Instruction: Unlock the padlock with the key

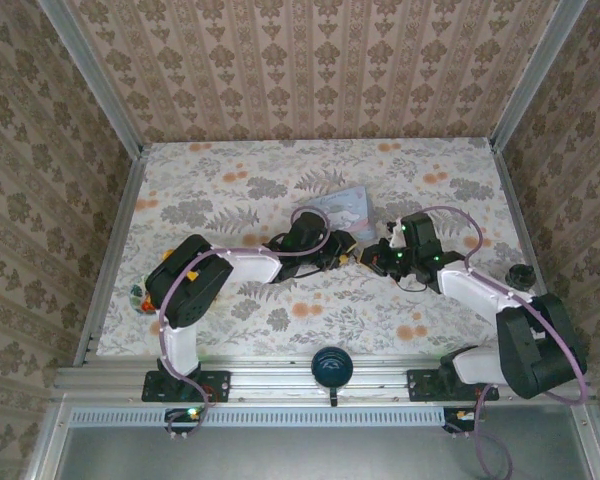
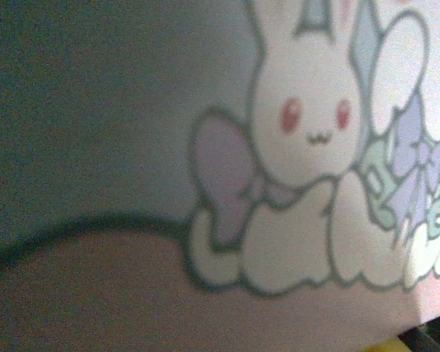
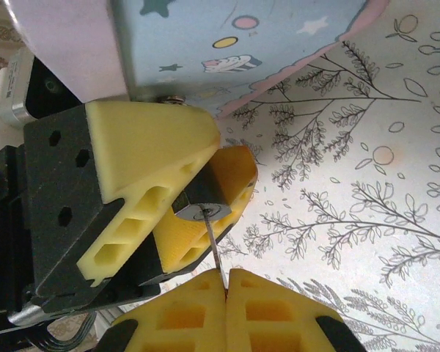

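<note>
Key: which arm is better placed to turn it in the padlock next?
Right. The right jaws are shut on the key, its tip at the keyhole of the padlock; the left jaws only clamp the padlock.

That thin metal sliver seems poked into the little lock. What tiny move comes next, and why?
Probably a gentle twist of the right tool, shut on the key. Its tip seems seated in the keyhole of the padlock, gripped by the left tool, so turning may unlock it.
</note>
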Motion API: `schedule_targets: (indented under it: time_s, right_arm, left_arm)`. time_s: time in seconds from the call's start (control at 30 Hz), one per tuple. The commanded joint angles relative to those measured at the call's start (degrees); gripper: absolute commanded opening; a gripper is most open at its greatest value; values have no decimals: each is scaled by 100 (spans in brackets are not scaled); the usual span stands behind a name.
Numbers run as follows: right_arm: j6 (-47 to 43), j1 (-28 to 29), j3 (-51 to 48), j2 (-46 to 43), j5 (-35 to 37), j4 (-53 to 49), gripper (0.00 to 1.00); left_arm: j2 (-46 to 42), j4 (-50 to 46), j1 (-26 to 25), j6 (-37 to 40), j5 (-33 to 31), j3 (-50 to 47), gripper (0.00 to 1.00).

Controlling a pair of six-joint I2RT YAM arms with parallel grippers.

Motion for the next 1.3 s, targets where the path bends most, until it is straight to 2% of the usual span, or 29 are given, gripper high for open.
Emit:
schedule_targets:
  time_s: [0.0, 0.3, 0.5, 0.83, 1.03, 1.17, 1.27]
  right_arm:
    - [-24, 12, -84, -188, 97, -151, 0]
    - [423, 12, -205, 169, -157, 755, 0]
    - [445, -14, 16, 436, -241, 878, 0]
    - [1334, -305, 64, 1262, -941, 2507, 0]
    - [1605, -421, 56, 1495, -1221, 3059, 0]
    - [1483, -417, 29, 1412, -1112, 2936, 0]
    - [1040, -299, 92, 1131, -807, 2324, 0]
  left_arm:
    - [376, -1100, -119, -702, 620, -197, 23]
    - [425, -1222, -127, -594, 715, -82, 23]
    - [377, -1472, -142, -385, 761, 5, 23]
    - [395, -1607, -171, -206, 844, 95, 23]
    - [433, -1629, -193, -153, 902, 174, 23]
    - [475, -1625, -210, -132, 944, 231, 23]
    - [530, -1632, -222, -130, 963, 285, 23]
